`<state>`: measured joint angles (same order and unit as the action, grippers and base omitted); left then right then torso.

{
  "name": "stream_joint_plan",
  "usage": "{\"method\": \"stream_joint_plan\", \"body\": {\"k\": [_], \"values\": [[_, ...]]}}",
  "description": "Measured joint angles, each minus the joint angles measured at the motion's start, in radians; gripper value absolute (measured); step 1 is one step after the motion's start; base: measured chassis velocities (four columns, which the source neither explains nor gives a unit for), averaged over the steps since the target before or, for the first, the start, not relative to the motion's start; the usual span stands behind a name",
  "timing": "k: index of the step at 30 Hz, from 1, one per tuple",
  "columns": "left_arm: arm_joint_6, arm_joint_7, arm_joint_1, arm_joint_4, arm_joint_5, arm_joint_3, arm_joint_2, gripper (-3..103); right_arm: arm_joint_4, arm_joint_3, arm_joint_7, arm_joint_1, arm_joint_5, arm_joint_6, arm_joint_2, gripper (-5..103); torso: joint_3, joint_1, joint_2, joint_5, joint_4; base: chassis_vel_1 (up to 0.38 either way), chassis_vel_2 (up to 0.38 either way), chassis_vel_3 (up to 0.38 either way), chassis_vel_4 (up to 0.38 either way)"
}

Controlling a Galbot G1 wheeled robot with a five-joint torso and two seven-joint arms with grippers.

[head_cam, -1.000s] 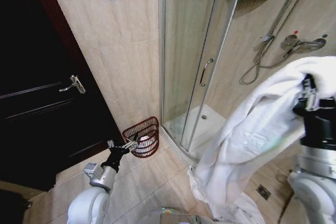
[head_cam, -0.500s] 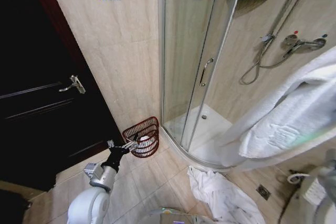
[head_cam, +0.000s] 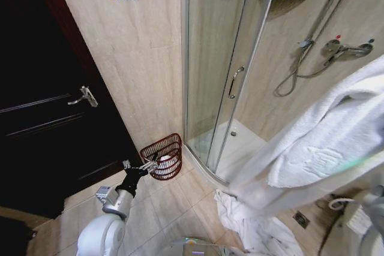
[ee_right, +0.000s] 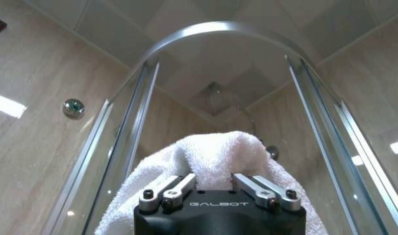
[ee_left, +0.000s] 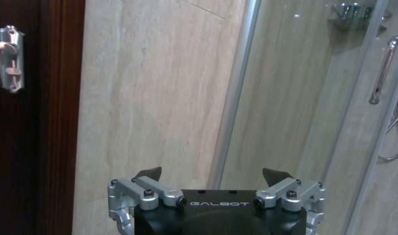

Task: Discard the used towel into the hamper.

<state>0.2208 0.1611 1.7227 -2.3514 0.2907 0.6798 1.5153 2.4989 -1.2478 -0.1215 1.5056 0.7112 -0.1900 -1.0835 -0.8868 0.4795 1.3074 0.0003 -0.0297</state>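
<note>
**Towel raised in the right gripper; hamper on the floor by the shower corner**

Head view: the white towel [head_cam: 324, 142] hangs in a broad fold across the right of the scene, its upper part running off the right edge and its lower end trailing to the tiled floor [head_cam: 174, 208], where it lies crumpled just in front of the curved shower threshold. The hamper [head_cam: 163, 156], a reddish-brown wire basket with something pale inside, stands on the floor against the beige wall, between the dark door [head_cam: 54, 124] and the glass shower enclosure [head_cam: 222, 64]. The towel is well apart from the hamper, to its right.

The left gripper [head_cam: 148, 165] is held low and forward, just beside the hamper's near rim; whether it touches the wire cannot be told. Left wrist view: the left gripper [ee_left: 212, 172] has its two dark fingertips spread wide with nothing between them, facing the wall and the shower frame.

Right wrist view: the right gripper [ee_right: 212, 182] is clenched on the towel [ee_right: 215, 152], the terry cloth bunched over and around its closed fingers, with the curved top rail of the shower enclosure above it.

A shower hose and mixer [head_cam: 336, 49] are mounted on the far wall, and a floor drain [head_cam: 301, 219] lies near the trailing cloth
</note>
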Motion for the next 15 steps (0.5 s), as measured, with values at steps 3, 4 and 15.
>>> {"method": "stream_joint_plan", "body": {"k": [3, 4, 15], "values": [[0.000, 0.000, 0.000, 0.000, 0.000, 0.000, 0.000, 100, 0.000, -0.010, 0.000, 0.005, 0.002, 0.000, 0.000, 11, 0.000, 0.000, 0.000, -0.0004, -0.0001, 0.123, 0.102, -0.098, -0.146], [0.000, 0.000, 0.000, 0.000, 0.000, 0.000, 0.000, 100, 0.001, -0.012, -0.002, 0.005, 0.003, -0.001, 0.001, 11, 0.000, 0.000, 0.000, -0.0005, -0.0001, 0.133, 0.154, -0.122, -0.157], [0.000, 0.000, 0.000, 0.000, 0.000, 0.000, 0.000, 100, 0.002, -0.009, -0.006, 0.011, 0.011, -0.007, 0.001, 11, 0.000, 0.000, 0.000, -0.0013, 0.0000, 0.223, 0.214, -0.202, -0.212]]}}
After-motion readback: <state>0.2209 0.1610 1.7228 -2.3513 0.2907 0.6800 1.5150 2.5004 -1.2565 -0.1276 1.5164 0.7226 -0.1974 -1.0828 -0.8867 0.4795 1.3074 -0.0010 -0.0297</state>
